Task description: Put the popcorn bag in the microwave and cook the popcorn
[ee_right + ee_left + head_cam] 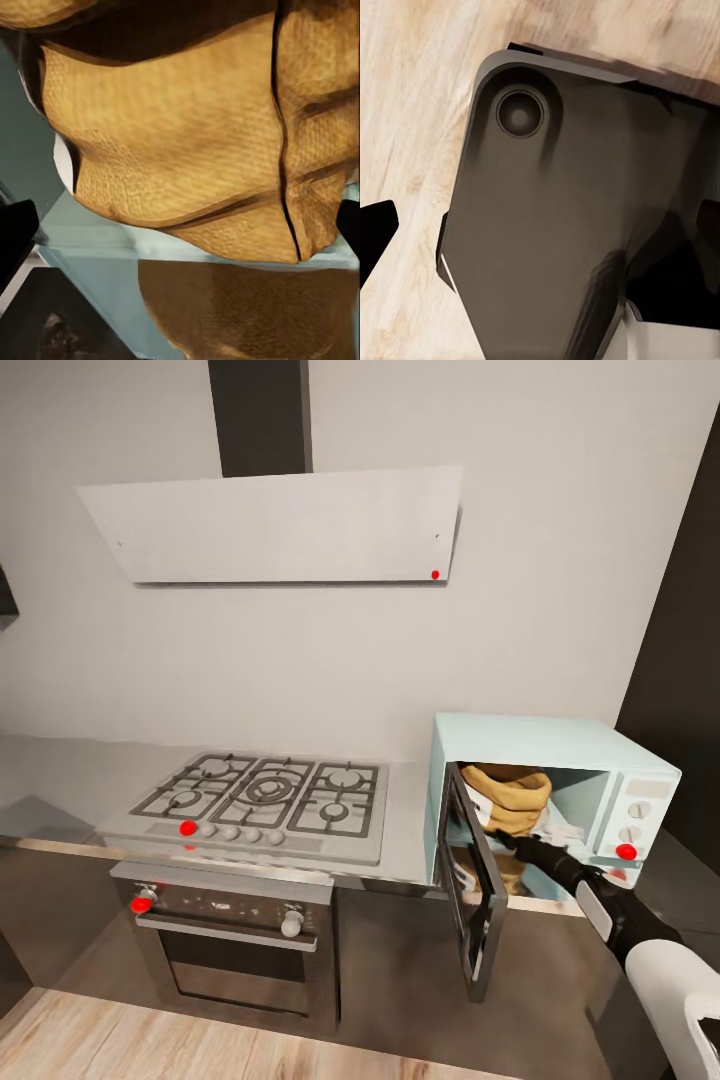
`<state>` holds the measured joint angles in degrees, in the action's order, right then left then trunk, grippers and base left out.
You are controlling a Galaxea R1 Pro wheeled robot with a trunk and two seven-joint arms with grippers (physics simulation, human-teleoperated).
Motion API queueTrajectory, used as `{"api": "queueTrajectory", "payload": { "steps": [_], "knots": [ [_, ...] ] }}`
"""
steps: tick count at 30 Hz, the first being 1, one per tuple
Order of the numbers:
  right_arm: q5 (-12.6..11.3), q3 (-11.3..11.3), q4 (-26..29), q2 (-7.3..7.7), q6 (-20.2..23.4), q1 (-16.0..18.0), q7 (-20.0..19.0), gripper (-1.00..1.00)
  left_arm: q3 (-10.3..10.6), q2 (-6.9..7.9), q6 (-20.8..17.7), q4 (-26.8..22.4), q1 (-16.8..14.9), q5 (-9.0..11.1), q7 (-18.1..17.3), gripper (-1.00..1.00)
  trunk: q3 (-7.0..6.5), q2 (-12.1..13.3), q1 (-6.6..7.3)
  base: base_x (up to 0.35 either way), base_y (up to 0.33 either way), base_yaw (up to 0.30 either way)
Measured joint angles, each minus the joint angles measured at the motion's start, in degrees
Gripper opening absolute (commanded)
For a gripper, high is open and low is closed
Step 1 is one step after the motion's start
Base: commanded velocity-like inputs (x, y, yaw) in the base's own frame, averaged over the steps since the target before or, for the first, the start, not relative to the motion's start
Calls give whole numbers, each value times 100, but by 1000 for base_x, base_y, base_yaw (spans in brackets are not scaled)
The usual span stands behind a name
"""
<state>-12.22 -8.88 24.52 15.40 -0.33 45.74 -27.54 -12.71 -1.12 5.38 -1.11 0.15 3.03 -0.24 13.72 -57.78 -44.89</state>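
So the popcorn bag (512, 796) sits inside the microwave (560, 750), door (470, 880) swung wide open. Right gripper (503, 840) reaches in right at the bag with its fingers (15, 232) spread apart. Left gripper's state, can't tell.

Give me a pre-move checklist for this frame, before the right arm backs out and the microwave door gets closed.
1. Popcorn bag inside the microwave cavity: ok.
2. Door open wide enough for the arm to exit: ok.
3. Right gripper released from the bag: cannot tell; the right wrist view shows fabric close between the fingertips, contact unclear.
4. Bag standing clear of the door's path: cannot tell.
5. Left gripper out of the way: ok, the left wrist view shows it over the wood floor.
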Motion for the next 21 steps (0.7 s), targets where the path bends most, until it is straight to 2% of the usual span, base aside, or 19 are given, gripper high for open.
{"api": "queueTrajectory", "payload": {
  "steps": [6,11,14,18,21],
  "knots": [
    [29,8,0,-217,-182,0,594,100,-2,0,0,-2,0,0,0,100,0,0,0,0,0,0],
    [7,11,7,-252,-209,2,654,100,1,0,0,-4,0,-7,-2,100,0,0,0,0,0,0],
    [-1,-2,9,-329,-254,2,702,100,2,0,2,-3,0,-12,-1,100,0,0,0,0,0,0],
    [9,-5,9,-426,-382,2,965,100,9,0,9,-4,0,-20,-7,100,0,0,0,0,0,0],
    [8,-12,9,-453,-398,3,999,100,13,-2,9,-4,-1,-25,-8,100,0,0,0,0,0,0]
  ]
}}
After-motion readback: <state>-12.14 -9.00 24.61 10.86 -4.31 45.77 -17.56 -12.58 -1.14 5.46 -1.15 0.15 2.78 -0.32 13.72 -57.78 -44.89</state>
